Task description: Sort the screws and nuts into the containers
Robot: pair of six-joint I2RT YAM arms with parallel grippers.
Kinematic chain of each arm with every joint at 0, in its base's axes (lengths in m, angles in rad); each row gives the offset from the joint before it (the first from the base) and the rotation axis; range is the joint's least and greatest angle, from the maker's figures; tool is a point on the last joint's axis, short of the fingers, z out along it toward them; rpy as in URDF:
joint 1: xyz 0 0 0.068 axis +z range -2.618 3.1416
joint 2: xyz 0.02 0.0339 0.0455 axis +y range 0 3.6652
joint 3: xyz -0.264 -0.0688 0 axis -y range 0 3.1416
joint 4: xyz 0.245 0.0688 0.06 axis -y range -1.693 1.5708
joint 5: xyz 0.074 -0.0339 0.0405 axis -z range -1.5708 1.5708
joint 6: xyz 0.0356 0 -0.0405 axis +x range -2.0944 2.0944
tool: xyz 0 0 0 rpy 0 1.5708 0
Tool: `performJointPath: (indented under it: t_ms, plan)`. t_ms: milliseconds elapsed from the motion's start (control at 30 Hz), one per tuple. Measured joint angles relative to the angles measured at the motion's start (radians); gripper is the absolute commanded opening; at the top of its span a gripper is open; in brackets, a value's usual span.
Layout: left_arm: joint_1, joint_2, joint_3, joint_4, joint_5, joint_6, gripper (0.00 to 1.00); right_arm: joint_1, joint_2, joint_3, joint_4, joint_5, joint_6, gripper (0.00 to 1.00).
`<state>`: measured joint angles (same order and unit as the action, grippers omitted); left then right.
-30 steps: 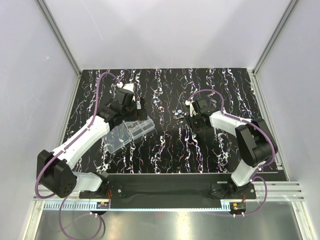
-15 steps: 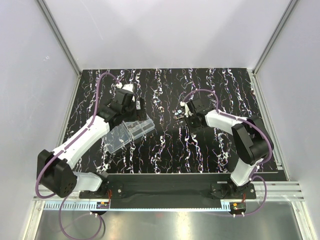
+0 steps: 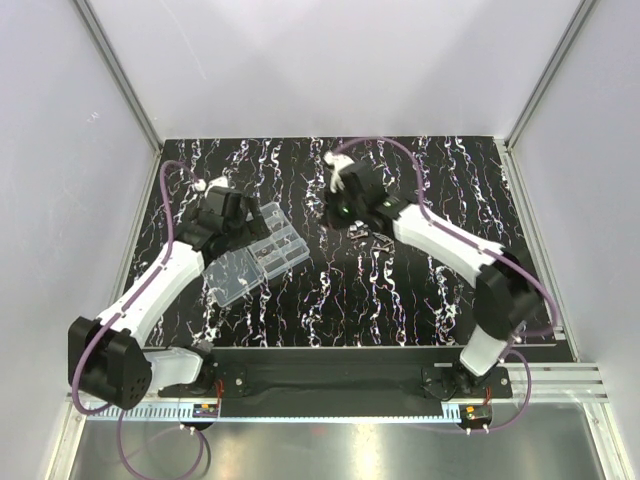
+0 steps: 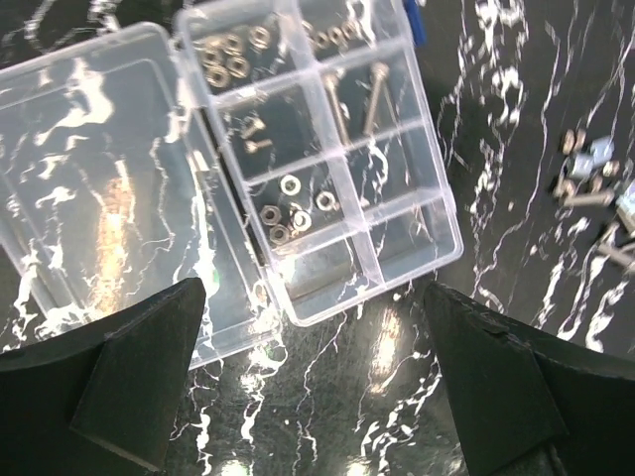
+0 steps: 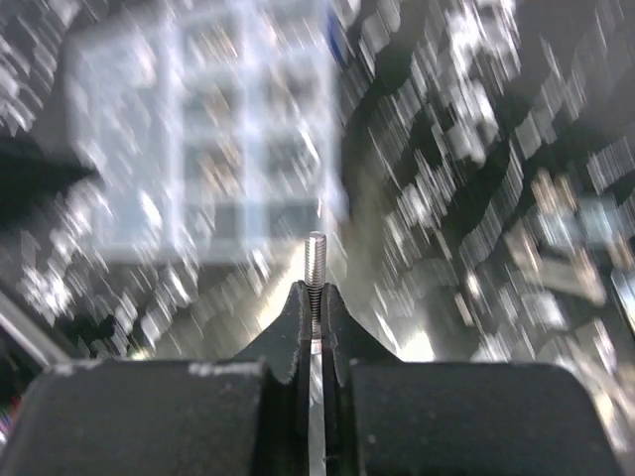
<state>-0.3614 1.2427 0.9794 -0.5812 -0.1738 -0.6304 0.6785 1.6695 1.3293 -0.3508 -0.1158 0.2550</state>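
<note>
The right hand (image 5: 315, 297) is pressed together on a single screw (image 5: 316, 260), whose threaded end pokes up past the fingertips. Only its own wrist view shows this, with the organiser box (image 5: 198, 139) a blur at upper left. From above, that hand (image 3: 338, 212) hangs at centre top of the desk (image 3: 420, 300), just up and left of the loose pile (image 3: 366, 233). The left hand (image 4: 313, 293) is spread wide over the box, whose lid (image 4: 89, 198) lies open flat at the left. Its wrist view shows nuts (image 4: 293, 213) and screws (image 4: 372, 89) in separate compartments. A strip of dark desk runs between the box and the pile at the right edge.
</note>
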Motion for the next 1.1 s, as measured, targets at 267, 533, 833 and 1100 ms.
performJointPath:
  t_ms: [267,533,833,1100]
  plan:
    - [0.101,-0.061,-0.009,-0.011,-0.018,-0.055,0.99,0.066,0.438,0.49,-0.018,0.07,0.125,0.0]
    - [0.113,-0.082,-0.025,-0.031,-0.042,-0.064,0.99,0.103,0.599,0.611,-0.073,0.125,0.187,0.0]
    - [0.113,-0.094,-0.025,-0.031,-0.045,-0.067,0.99,0.117,0.67,0.697,-0.081,0.127,0.195,0.02]
    - [0.113,-0.097,-0.025,-0.031,-0.044,-0.067,0.99,0.118,0.739,0.773,-0.1,0.146,0.192,0.25]
